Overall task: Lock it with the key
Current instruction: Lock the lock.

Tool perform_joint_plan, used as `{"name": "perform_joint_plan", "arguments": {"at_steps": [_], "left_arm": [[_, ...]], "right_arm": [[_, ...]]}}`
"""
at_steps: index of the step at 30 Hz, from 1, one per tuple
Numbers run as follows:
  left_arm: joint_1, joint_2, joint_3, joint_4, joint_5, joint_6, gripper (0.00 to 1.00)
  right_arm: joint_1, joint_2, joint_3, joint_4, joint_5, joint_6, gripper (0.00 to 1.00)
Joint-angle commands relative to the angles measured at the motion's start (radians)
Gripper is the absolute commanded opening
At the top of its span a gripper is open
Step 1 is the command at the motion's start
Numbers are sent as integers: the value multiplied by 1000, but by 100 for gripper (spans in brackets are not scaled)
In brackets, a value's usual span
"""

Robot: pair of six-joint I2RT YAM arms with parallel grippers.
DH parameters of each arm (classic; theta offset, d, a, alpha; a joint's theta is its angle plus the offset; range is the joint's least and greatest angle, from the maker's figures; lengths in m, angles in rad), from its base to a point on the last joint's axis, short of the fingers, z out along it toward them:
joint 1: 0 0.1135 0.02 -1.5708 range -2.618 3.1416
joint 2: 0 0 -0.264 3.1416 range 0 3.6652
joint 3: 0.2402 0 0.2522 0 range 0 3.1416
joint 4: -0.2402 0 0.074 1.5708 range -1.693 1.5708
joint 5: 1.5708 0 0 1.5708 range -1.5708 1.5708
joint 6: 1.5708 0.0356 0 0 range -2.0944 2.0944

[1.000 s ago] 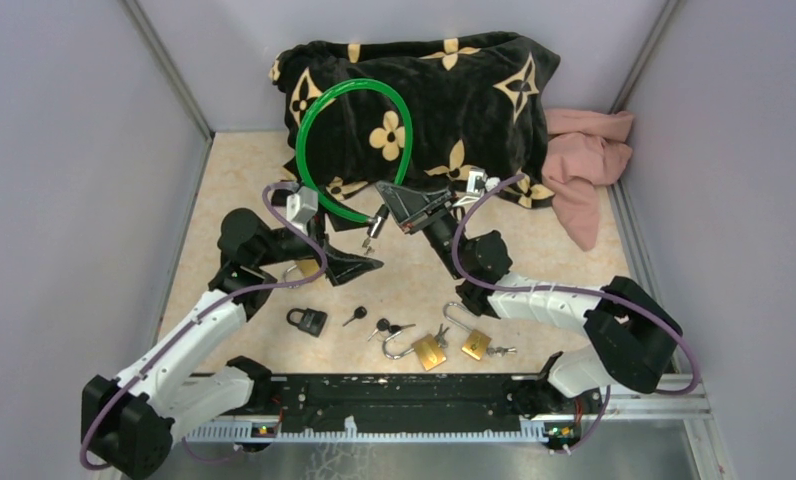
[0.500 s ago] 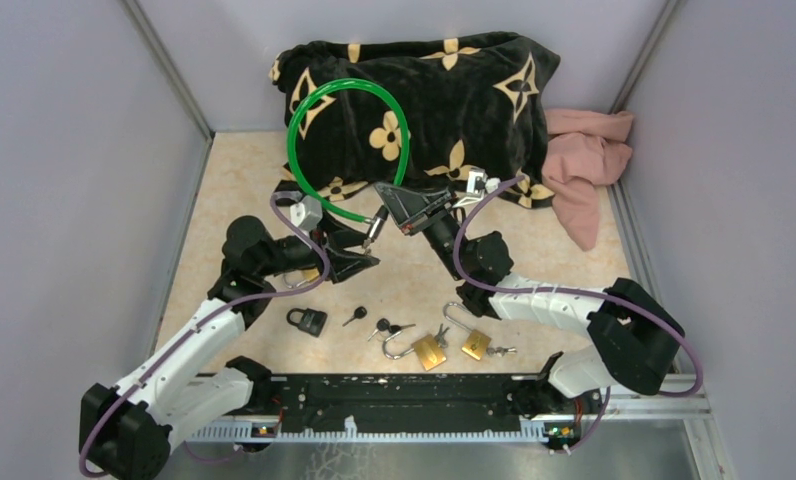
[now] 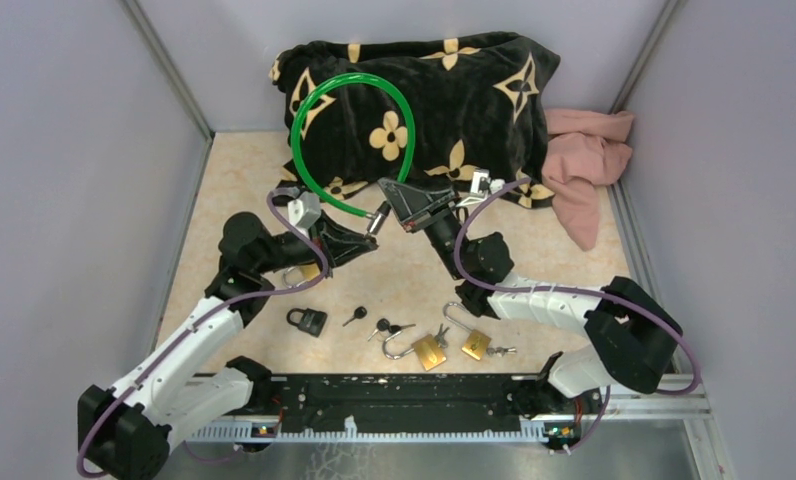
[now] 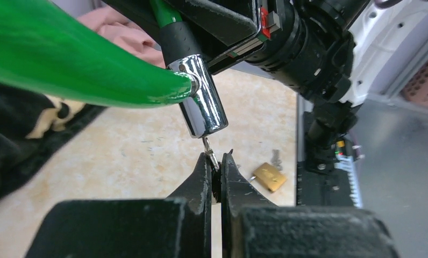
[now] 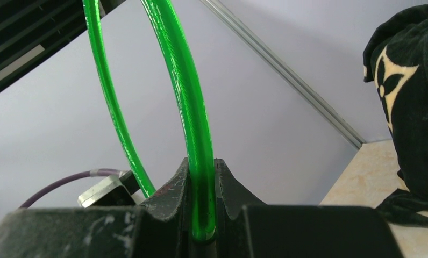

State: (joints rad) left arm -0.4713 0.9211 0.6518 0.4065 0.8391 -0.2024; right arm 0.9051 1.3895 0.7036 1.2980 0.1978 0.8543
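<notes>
A green cable lock (image 3: 319, 105) loops over the black blanket; its chrome lock cylinder (image 4: 202, 105) hangs high above the floor at the table's middle. A small key (image 4: 209, 157) sticks out of the cylinder's lower end, and my left gripper (image 4: 217, 161) is shut on the key's head. My right gripper (image 5: 201, 172) is shut on the green cable (image 5: 187, 102) right beside the cylinder, holding it up. In the top view the two grippers meet at the cylinder (image 3: 378, 216).
A black flowered blanket (image 3: 474, 90) and a pink cloth (image 3: 584, 160) lie at the back. On the floor near the arm bases lie a black padlock (image 3: 307, 320), loose keys (image 3: 389, 327) and two brass padlocks (image 3: 429, 350) (image 3: 476, 344).
My left gripper closed on the key. The green loop shifted slightly. The right arm stayed put.
</notes>
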Motion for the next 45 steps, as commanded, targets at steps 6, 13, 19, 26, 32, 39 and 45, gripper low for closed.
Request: {"name": "perform_joint_plan", "arguments": {"at_steps": [6, 13, 19, 26, 32, 39, 45], "left_arm": [[-35, -56, 100, -171, -286, 664, 0], [-138, -70, 34, -123, -578, 1112, 0], [-210, -80, -123, 256, -723, 1546, 0], [-213, -84, -211, 473, -670, 1874, 0], [-213, -103, -276, 560, -573, 2082, 0], [-214, -115, -300, 539, -549, 2108, 0], [-229, -190, -308, 394, -588, 2045, 0]], "right_arm": [[15, 5, 43, 49, 50, 107, 0], [24, 27, 74, -65, 75, 149, 0], [25, 47, 72, -44, 67, 163, 0], [25, 56, 73, -27, 59, 154, 0], [24, 69, 73, -10, 51, 161, 0], [26, 64, 75, -23, 47, 166, 0], [13, 20, 27, -25, 98, 150, 0]]}}
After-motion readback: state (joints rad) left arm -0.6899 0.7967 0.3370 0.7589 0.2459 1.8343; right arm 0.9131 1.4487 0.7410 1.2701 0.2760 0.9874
